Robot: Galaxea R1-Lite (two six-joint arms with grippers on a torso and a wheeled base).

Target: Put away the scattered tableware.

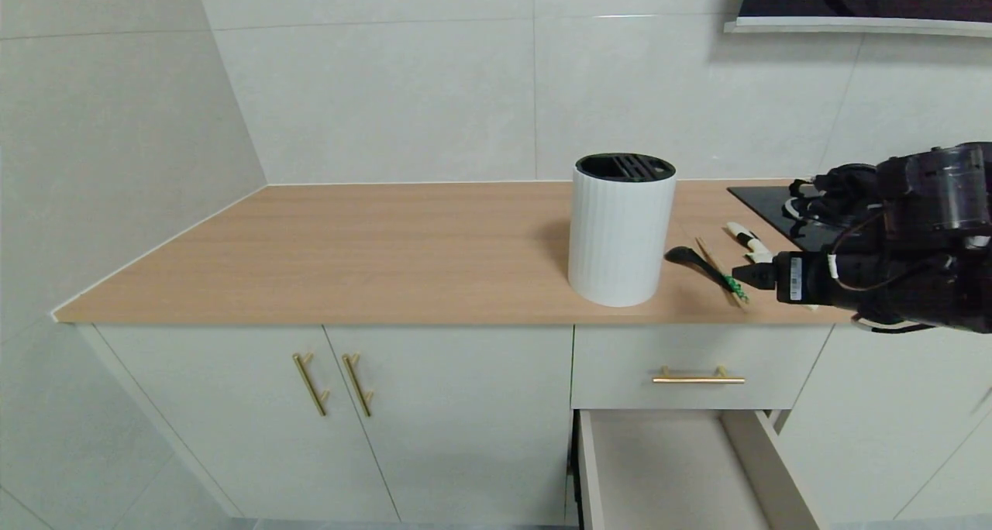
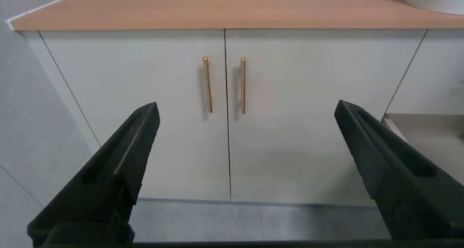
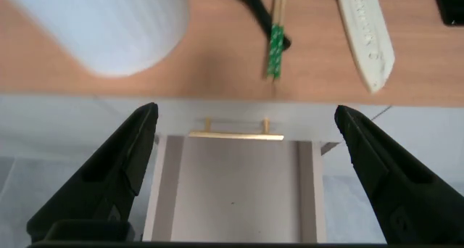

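An open drawer (image 1: 674, 468) sits below the surface (image 1: 372, 243). Near its front edge, beside a white holder (image 1: 620, 232), lie a black spoon (image 1: 688, 256), chopsticks (image 1: 725, 278) and a white knife (image 1: 745, 239). The left gripper (image 2: 245, 106) gapes wide and empty before cupboard doors (image 2: 145, 117). The right gripper (image 3: 245, 114), equally wide and empty, hangs above the drawer.

The right arm (image 1: 891, 282) is black throughout, built of rounded, blocky segments. A glossy dark cylindrical housing (image 1: 949, 189) sits on top of it, next to a bundle of black cables (image 1: 841, 189) flecked with white. A thin dark cable (image 1: 860, 280) loops along the forward segment, which carries a white label (image 1: 796, 280) with dark print and a white band (image 1: 831, 266). On the left gripper (image 2: 246, 110) the fingers (image 2: 119, 179) are matt black wedges, broad at the base, narrowing to blunt tips, with flat bevelled faces. Those of the right gripper (image 3: 246, 112) look the same.
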